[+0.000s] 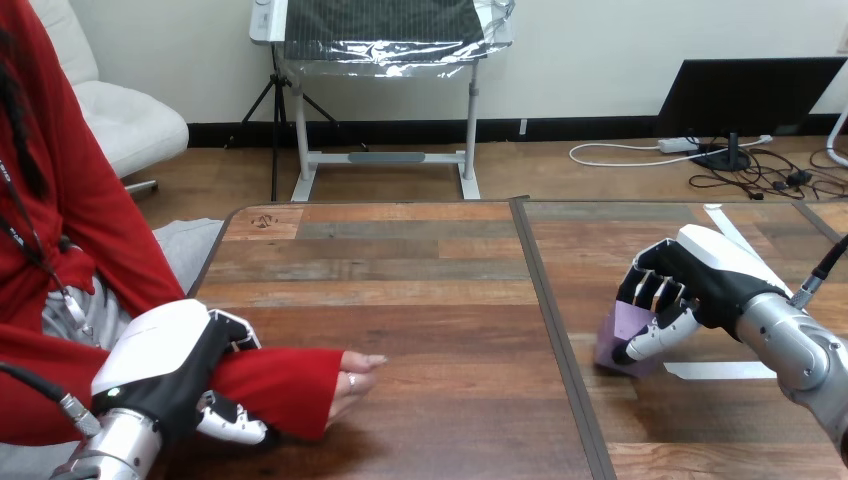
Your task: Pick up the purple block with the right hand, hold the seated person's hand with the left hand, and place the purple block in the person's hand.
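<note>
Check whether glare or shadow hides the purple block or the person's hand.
Head view: even light, no glare on the wooden table; the small purple block is hidden partly by the robot's black-and-white right hand, not by shadow; the person's hand is plainly lit, a soft shadow beneath it.

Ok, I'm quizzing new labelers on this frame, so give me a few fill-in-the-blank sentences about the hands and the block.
1. The right hand has its fingers curled round the ____ block.
2. The left hand is wrapped round the person's forearm, over a ____ sleeve.
3. The person's hand lies on the ____, apart from the block.

Missing words: purple; red; table.
</note>
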Robot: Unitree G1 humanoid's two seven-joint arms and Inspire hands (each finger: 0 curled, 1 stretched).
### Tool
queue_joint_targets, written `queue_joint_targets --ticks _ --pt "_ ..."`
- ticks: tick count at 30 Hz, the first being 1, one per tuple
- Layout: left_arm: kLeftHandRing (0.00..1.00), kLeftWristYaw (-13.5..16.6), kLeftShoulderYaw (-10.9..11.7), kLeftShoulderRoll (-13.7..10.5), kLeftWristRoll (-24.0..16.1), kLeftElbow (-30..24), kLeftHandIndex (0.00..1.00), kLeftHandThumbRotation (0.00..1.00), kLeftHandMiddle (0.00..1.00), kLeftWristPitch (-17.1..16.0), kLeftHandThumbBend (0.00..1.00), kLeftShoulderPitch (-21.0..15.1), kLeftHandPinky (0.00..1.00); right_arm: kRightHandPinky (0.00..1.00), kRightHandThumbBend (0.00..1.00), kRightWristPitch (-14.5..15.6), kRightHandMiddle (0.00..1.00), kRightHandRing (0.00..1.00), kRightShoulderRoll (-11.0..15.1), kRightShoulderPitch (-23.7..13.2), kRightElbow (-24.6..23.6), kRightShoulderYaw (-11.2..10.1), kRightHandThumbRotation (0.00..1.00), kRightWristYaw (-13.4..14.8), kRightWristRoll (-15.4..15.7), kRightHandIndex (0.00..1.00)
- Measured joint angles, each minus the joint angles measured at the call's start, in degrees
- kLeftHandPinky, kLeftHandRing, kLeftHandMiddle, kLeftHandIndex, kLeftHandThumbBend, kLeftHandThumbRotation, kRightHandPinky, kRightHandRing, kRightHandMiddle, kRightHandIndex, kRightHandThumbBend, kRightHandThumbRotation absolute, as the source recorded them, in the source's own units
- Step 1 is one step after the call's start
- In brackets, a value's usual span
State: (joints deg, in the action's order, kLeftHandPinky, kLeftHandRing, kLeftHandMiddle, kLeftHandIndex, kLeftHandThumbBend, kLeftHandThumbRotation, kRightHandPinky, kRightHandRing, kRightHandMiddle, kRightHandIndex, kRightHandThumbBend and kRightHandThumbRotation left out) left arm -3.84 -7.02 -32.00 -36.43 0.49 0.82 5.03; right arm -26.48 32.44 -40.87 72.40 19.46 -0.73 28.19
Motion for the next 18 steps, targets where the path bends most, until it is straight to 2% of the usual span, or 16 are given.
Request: queue_joint_targets --ticks 7,18 --pt "0.34 0.0 0.2 0.6 0.2 -1.9 0.42 0.0 0.41 0.0 0.86 0.1 0.29 0.44 0.84 -0.3 0.49 0.46 -0.5 0.0 0.0 -0.2 0.0 0.0 -1.3 0.49" --pt "0.35 0.0 1.7 1.0 2.6 -4.7 0.41 0.0 0.41 -1.3 0.87 0.1 0.3 0.44 0.83 -0.3 0.49 0.46 -1.1 0.0 0.0 -0.2 0.0 -0.2 -1.3 0.5"
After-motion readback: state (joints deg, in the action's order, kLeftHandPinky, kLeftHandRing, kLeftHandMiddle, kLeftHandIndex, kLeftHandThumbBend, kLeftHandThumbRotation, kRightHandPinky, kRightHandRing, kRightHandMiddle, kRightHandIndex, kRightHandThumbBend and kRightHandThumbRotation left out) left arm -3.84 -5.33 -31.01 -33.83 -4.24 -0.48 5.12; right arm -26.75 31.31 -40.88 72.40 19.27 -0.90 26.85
